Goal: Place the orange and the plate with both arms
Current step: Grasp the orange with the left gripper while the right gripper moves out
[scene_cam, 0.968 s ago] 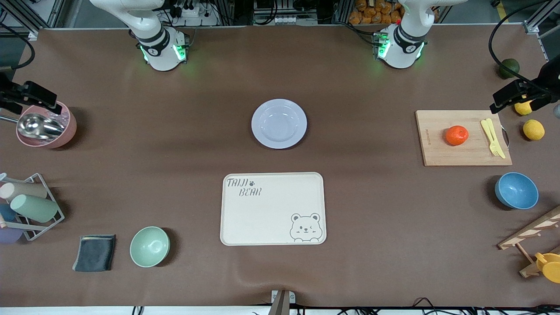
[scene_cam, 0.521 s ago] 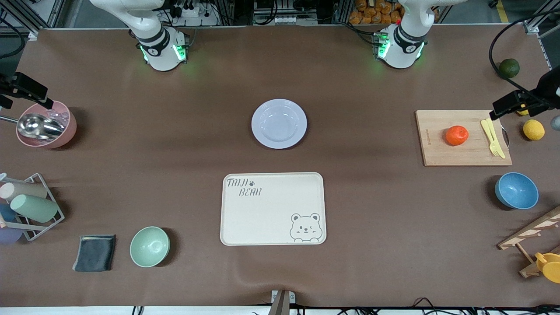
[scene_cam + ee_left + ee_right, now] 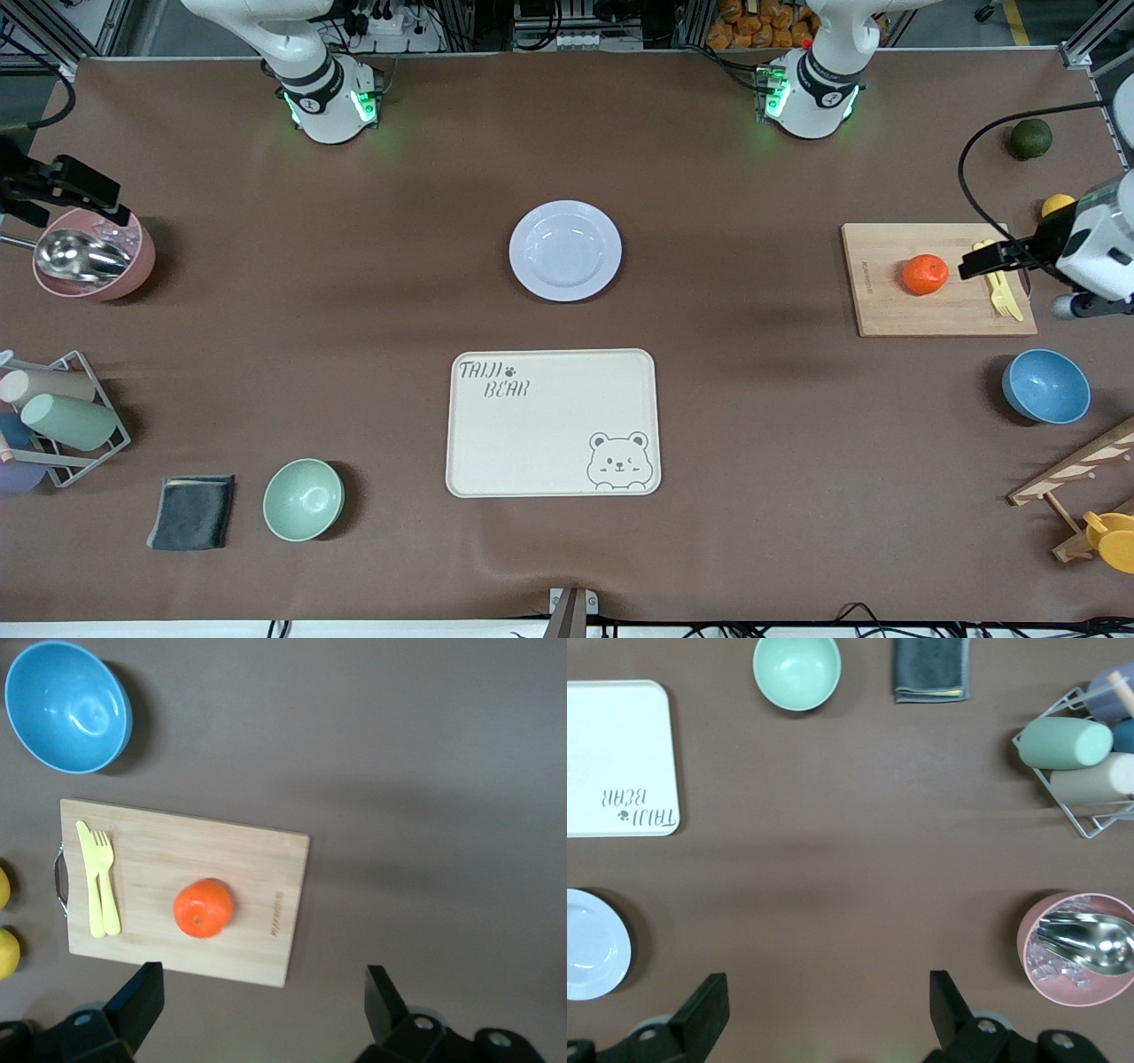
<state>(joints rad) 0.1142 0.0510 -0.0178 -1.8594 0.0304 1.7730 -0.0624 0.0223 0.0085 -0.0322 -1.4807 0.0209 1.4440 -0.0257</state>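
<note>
orange [image 3: 925, 274] on cutting board [image 3: 886, 301], under left end effector [image 3: 266, 1010], wide open, empty.

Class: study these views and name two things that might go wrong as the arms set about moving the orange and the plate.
1. The orange is round and loose on the cutting board; the open left pincer above it might nudge it into rolling.
2. The yellow fork lies beside the orange and could get knocked.
</note>
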